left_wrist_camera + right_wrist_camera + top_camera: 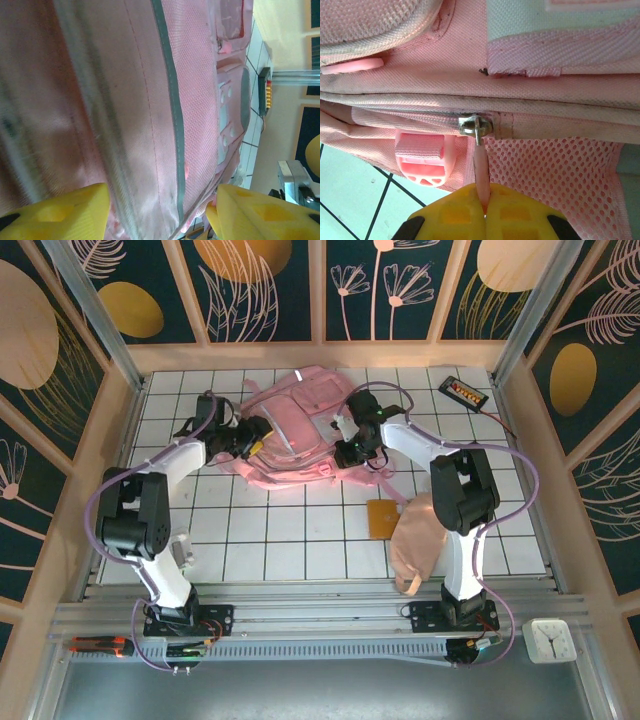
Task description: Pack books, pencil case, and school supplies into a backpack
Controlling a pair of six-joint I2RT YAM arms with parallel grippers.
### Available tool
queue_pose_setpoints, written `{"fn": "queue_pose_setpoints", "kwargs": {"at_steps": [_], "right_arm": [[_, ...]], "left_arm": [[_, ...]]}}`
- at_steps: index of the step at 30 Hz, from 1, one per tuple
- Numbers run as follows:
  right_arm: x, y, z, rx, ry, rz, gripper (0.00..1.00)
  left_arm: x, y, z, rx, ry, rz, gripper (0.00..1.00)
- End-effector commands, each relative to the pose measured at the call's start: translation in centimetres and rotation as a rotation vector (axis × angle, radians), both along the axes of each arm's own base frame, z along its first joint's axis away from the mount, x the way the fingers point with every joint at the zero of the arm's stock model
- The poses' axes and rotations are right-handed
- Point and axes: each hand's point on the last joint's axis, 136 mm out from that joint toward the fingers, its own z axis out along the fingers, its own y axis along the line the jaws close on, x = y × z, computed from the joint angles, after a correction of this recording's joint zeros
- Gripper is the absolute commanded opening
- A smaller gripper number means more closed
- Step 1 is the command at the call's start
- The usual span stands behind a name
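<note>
One soft backpack (295,435) lies at the far middle of the table (280,540).
My right gripper (485,210) is closed tight on the pink zipper pull (481,175). The left gripper (162,210) has its jaws apart astride a fabric fold. I judge the cloth light and floppy, so it needs bracing near the zipper. I count one backpack, one pencil case (415,540), one orange pad (383,518).

Black gadget (465,392) at far right corner of white tiled table (300,550); white square box (548,639) beyond near edge.
</note>
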Motion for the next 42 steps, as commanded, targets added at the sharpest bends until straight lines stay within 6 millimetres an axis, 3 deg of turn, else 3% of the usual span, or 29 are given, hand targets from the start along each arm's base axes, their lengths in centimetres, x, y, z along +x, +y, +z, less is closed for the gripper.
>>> {"fn": "queue_pose_setpoints", "kwargs": {"at_steps": [1, 7, 12, 16, 18, 21, 29, 33, 34, 39, 42], "right_arm": [[0.6, 0.5, 0.9, 0.017, -0.033, -0.007, 0.0], [0.7, 0.4, 0.9, 0.014, -0.035, -0.008, 0.0], [0.6, 0.4, 0.5, 0.011, -0.025, -0.005, 0.0], [0.6, 0.3, 0.2, 0.002, -0.025, -0.004, 0.0], [0.6, 0.2, 0.2, -0.006, -0.03, -0.003, 0.0], [0.6, -0.1, 0.2, -0.024, -0.035, -0.002, 0.0], [-1.2, -0.2, 1.5, -0.08, -0.067, 0.047, 0.0], [-3.7, 3.0, 2.8, -0.046, -0.069, 0.12, 0.0], [-4.2, 3.7, 2.9, -0.041, -0.067, 0.133, 0.0], [-6.4, 7.6, 3.7, 0.019, -0.041, 0.192, 0.0], [-6.7, 9.9, 5.1, 0.1, -0.03, 0.167, 0.0]], "left_arm": [[-0.2, -0.2, -1.0, 0.003, 0.056, -0.01, 0.58], [0.0, -0.3, -2.7, 0.014, 0.088, -0.02, 0.56], [1.2, -1.2, -2.9, -0.017, 0.084, -0.017, 0.48], [1.7, -2.1, -3.2, -0.035, 0.089, -0.025, 0.24], [1.6, -2.2, -3.1, -0.043, 0.09, -0.029, 0.02], [1.4, -2.2, -2.4, -0.072, 0.076, -0.01, 0.0], [1.6, -1.6, 4.4, -0.34, -0.061, 0.213, 0.0], [1.7, -1.9, 7.4, -0.376, -0.121, 0.252, 0.0], [1.3, -1.8, 7.0, -0.386, -0.11, 0.265, 0.0], [1.3, -3.0, 8.6, -0.44, -0.131, 0.277, 0.0], [1.1, -3.5, 9.2, -0.448, -0.142, 0.288, 0.0]]}}
